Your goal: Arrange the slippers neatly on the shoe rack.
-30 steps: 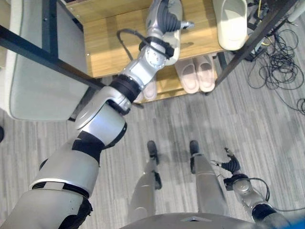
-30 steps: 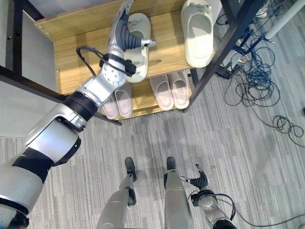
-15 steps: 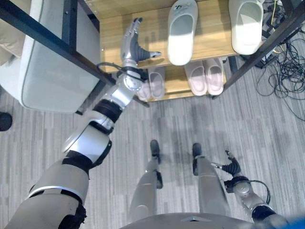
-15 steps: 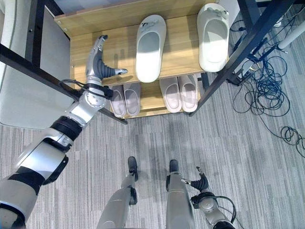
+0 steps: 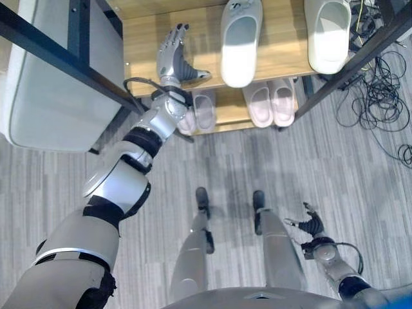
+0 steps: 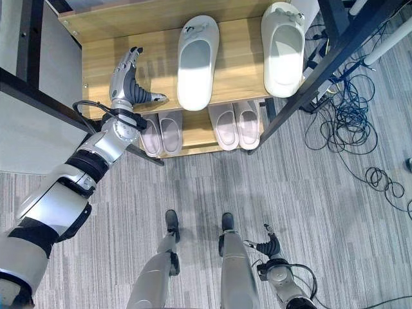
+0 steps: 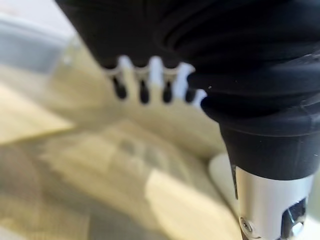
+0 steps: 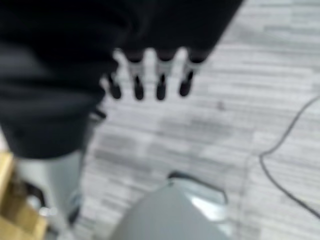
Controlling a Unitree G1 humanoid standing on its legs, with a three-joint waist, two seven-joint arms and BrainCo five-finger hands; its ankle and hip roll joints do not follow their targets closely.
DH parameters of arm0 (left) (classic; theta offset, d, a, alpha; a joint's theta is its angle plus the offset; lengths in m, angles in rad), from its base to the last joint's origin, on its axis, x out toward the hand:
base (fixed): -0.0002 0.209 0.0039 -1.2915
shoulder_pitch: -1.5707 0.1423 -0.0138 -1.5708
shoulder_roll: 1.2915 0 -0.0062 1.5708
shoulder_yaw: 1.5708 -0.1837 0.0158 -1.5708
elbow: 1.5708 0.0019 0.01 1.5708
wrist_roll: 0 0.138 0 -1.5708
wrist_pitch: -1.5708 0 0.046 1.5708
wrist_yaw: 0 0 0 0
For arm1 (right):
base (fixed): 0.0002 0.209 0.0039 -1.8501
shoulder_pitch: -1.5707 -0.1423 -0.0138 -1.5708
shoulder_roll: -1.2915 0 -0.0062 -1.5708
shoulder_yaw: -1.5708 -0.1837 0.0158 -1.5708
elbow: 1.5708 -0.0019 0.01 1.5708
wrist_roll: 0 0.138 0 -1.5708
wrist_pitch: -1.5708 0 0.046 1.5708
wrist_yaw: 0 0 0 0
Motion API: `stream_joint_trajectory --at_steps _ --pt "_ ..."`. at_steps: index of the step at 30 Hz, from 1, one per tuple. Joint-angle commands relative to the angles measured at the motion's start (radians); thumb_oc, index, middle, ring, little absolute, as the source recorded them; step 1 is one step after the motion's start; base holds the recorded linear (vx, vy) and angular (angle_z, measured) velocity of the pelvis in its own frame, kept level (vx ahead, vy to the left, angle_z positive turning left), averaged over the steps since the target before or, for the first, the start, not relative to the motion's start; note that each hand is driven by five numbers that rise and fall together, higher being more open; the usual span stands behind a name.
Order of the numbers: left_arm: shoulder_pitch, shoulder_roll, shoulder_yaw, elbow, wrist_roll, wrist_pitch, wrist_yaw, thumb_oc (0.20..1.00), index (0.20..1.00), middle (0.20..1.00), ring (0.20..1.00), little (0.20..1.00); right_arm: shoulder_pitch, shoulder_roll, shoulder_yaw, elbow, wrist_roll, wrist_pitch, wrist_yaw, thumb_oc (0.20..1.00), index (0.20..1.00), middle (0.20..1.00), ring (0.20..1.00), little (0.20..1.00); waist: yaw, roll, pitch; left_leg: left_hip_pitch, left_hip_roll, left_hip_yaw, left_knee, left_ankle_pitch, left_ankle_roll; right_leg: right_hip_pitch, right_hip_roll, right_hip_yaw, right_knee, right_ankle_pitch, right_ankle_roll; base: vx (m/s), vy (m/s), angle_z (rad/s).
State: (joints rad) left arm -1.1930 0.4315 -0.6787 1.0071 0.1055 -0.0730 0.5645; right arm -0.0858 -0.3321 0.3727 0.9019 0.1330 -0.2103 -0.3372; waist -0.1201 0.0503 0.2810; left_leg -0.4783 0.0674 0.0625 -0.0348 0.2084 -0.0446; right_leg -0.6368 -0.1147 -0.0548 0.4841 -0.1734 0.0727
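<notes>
White foam slippers (image 6: 196,61) (image 6: 283,46) sit apart on the wooden shoe rack's top shelf (image 6: 238,74), so probably light, squishy and easy to nudge by the heel. Left hand (image 6: 125,84) hovers beside them, fingers (image 6: 132,55) straight, holding nothing. Right hand (image 6: 270,246) hangs relaxed.

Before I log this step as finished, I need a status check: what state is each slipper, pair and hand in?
Left white slipper: flat on the top shelf, toe inward, free of any hand.
Right white slipper: flat on the top shelf, apart from the other.
Two pink pairs: side by side on the lower shelf.
Left hand: open, over the top shelf, holding nothing.
Right hand: low, over the floor, empty.
</notes>
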Motion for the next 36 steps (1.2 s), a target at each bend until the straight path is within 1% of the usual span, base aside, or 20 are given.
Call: stream_joint_trajectory --at_steps 1,8,13,16,17,18,25,30,36 --pt "-0.198 0.002 0.042 0.079 0.009 -0.005 -0.003 1.0 1.0 1.0 1.0 1.0 -0.069 0.009 -0.003 0.012 0.015 -0.02 -0.023 1.0 1.0 1.0 1.0 1.0 0.007 -0.039 0.093 0.103 -0.02 -0.03 -0.052 -0.129 -0.025 0.266 -0.06 -0.015 -0.544 0.289 0.119 0.02 0.011 -0.07" --pt "-0.242 -0.059 0.025 0.099 0.001 -0.006 -0.015 1.0 1.0 1.0 1.0 1.0 -0.101 0.0 0.004 0.029 0.023 -0.017 -0.023 1.0 1.0 1.0 1.0 1.0 -0.002 -0.035 0.098 0.096 -0.019 -0.027 -0.052 -0.126 -0.026 0.252 -0.06 -0.012 -0.539 0.288 0.119 0.0 0.0 0.0" --pt "-0.261 -0.082 0.016 0.088 -0.049 -0.029 -0.048 1.0 1.0 1.0 1.0 1.0 -0.116 -0.001 0.01 0.045 0.025 -0.01 -0.02 1.0 1.0 1.0 1.0 1.0 -0.008 -0.029 0.1 0.092 -0.018 -0.022 -0.052 -0.126 -0.027 0.243 -0.06 -0.008 -0.537 0.289 0.119 0.0 0.0 0.0" --pt "-0.272 -0.097 0.009 0.077 -0.094 -0.047 -0.08 1.0 1.0 1.0 1.0 1.0 -0.136 0.002 0.012 0.066 0.023 -0.002 -0.02 1.0 1.0 1.0 1.0 1.0 -0.01 -0.019 0.102 0.089 -0.019 -0.018 -0.052 -0.126 -0.026 0.235 -0.061 -0.004 -0.535 0.29 0.12 0.0 0.0 0.0" --pt "-0.273 -0.097 0.009 0.077 -0.094 -0.047 -0.08 1.0 1.0 1.0 1.0 1.0 -0.136 0.002 0.012 0.066 0.023 -0.003 -0.02 1.0 1.0 1.0 1.0 1.0 -0.01 -0.02 0.102 0.088 -0.019 -0.018 -0.052 -0.126 -0.026 0.234 -0.061 -0.004 -0.535 0.29 0.12 0.0 0.0 0.0" --pt "-0.285 -0.1 0.007 0.075 -0.126 -0.057 -0.094 1.0 1.0 1.0 1.0 1.0 -0.148 0.005 0.015 0.078 0.023 0.002 -0.019 1.0 1.0 1.0 1.0 1.0 -0.011 -0.013 0.104 0.083 -0.021 -0.016 -0.052 -0.125 -0.026 0.227 -0.062 -0.001 -0.535 0.291 0.121 0.0 0.0 0.0" --pt "-0.307 -0.098 -0.002 0.057 -0.171 -0.079 -0.112 1.0 1.0 1.0 1.0 1.0 -0.164 0.005 0.021 0.096 0.019 0.007 -0.022 1.0 1.0 1.0 1.0 1.0 -0.017 -0.007 0.106 0.067 -0.024 -0.011 -0.052 -0.121 -0.028 0.211 -0.062 0.002 -0.539 0.297 0.122 0.0 0.0 -0.01" --pt "-0.318 -0.087 -0.023 0.018 -0.18 -0.094 -0.125 1.0 1.0 1.0 1.0 1.0 -0.164 0.002 0.018 0.107 0.013 0.005 -0.022 1.0 1.0 1.0 1.0 1.0 -0.019 -0.001 0.111 0.054 -0.024 -0.006 -0.052 -0.119 -0.028 0.195 -0.062 0.004 -0.537 0.301 0.122 0.01 -0.001 -0.02" --pt "-0.351 -0.095 -0.057 -0.012 -0.171 -0.105 -0.135 1.0 1.0 1.0 1.0 1.0 -0.178 -0.004 0.02 0.126 0.002 0.004 -0.026 1.0 1.0 1.0 1.0 1.0 -0.025 0.004 0.121 0.043 -0.024 -0.005 -0.052 -0.118 -0.028 0.18 -0.06 0.007 -0.535 0.303 0.122 0.0 -0.004 -0.03"
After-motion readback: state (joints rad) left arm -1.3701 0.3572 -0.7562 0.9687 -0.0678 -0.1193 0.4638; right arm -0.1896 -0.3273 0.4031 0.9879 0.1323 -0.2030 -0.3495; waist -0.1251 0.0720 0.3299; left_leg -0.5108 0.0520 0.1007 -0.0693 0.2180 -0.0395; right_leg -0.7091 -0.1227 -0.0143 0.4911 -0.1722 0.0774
